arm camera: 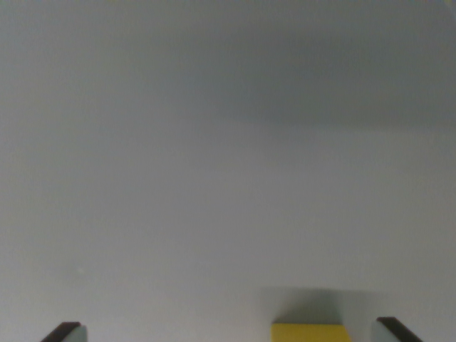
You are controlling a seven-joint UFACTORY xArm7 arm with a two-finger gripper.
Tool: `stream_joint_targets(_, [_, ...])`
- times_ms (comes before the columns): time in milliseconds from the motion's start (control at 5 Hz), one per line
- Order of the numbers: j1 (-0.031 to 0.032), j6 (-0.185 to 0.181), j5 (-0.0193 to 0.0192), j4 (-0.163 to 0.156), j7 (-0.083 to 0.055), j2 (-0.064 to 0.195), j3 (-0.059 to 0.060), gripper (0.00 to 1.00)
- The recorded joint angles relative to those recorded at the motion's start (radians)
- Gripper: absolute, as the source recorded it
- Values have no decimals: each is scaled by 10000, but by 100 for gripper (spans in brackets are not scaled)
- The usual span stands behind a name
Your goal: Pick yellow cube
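In the wrist view, the pincer [231, 333] stands wide, only its two dark fingertips [63, 331] showing at the bottom corners, left and right. The cube [310, 333], yellow, lies at the bottom edge between them, nearer the right tip and touching neither; only its far part shows. It casts a soft shadow on the pale grey counter [214, 199], which fills the rest, blurred.
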Motion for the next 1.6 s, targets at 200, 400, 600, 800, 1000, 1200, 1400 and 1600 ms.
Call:
stream_joint_targets(200, [0, 0, 0, 0, 0, 0, 0, 0])
stream_joint_targets(400, [-46, -448, 26, -402, -197, 97, -77, 0])
stream_joint_targets(600, [-46, -448, 26, -402, -197, 97, -77, 0])
stream_joint_targets(800, [-91, -879, 52, -788, -386, 191, -151, 0])
stream_joint_targets(1000, [-91, -879, 52, -788, -386, 191, -151, 0])
stream_joint_targets(1200, [-133, -1287, 76, -1154, -566, 279, -221, 0])
stream_joint_targets(1400, [-133, -1287, 76, -1154, -566, 279, -221, 0])
stream_joint_targets(1600, [-171, -1656, 97, -1485, -728, 360, -284, 0])
